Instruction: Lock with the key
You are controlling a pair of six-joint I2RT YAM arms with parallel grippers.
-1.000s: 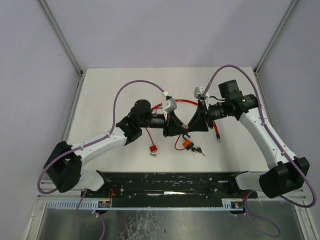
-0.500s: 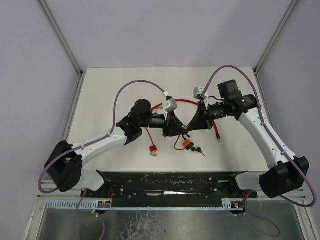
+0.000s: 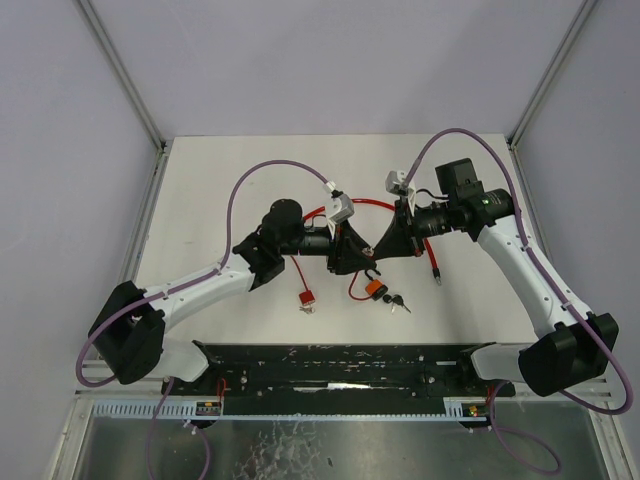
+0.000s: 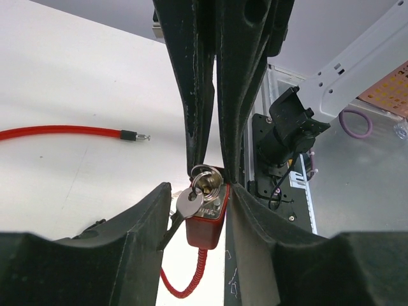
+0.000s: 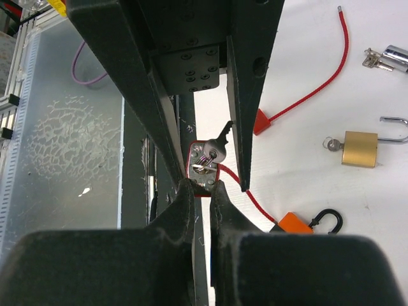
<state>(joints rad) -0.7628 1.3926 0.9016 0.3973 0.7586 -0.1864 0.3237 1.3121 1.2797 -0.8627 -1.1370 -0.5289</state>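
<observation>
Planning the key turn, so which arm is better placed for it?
Probably left: the right gripper is pinched on the body of the red padlock; the left gripper stands open around it.

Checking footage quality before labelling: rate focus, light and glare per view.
Top external: even, soft light, faint shadows, all sharp. Left wrist: left black fingers blurred and dark, red padlock with silver key sharp. Right wrist: right fingers blurred, brass padlock crisp, bright glare patches on the frosted panel.
</observation>
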